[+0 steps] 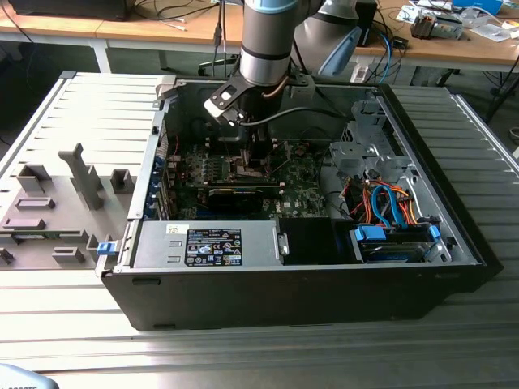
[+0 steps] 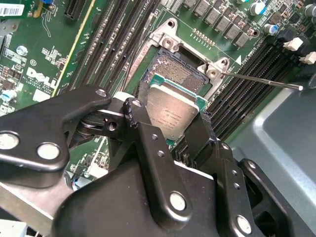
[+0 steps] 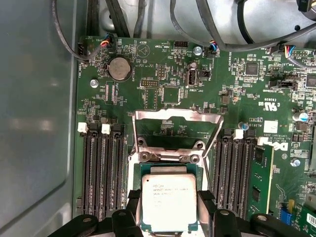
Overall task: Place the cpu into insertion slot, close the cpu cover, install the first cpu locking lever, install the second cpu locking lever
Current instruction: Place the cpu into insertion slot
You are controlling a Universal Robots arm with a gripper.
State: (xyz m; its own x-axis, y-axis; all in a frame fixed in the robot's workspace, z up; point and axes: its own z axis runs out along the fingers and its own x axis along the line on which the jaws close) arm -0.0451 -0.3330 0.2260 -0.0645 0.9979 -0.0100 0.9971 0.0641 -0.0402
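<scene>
While the cpu (image 3: 169, 200) is not yet seated, the gripper (image 2: 173, 117) clamps it by two opposite edges, partly over the insertion slot (image 2: 178, 69), at the upper centre of the exterior view. The cpu cover (image 3: 177, 117) lies swung open, and a locking lever (image 2: 261, 81) juts free. Seemingly all four steps remain.
</scene>
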